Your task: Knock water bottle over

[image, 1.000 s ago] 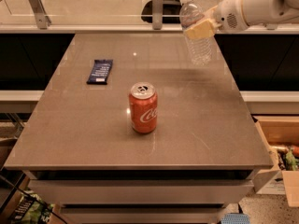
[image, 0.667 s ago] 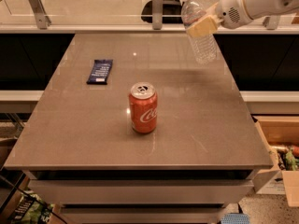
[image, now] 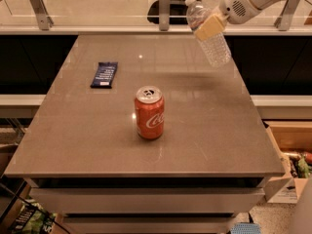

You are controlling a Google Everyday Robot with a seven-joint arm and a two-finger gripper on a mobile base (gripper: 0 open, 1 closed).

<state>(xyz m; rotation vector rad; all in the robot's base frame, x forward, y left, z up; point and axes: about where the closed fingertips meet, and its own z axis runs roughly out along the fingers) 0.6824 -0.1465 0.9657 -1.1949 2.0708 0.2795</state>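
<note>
Gripper (image: 210, 27) apparently clasps tilted water bottle (image: 217, 50) over far-right edge of table (image: 249, 112).

One view on record. The camera stands above the near edge of the table (image: 204, 145) and looks forward and steeply down across its top toward the railing (image: 97, 18) beyond. Range is moderate: the whole tabletop is framed, with a cardboard box (image: 287, 133) at the right margin. The gripper (image: 210, 27) enters upper right, over the table's far right corner, against the tilted water bottle (image: 217, 50)
</note>
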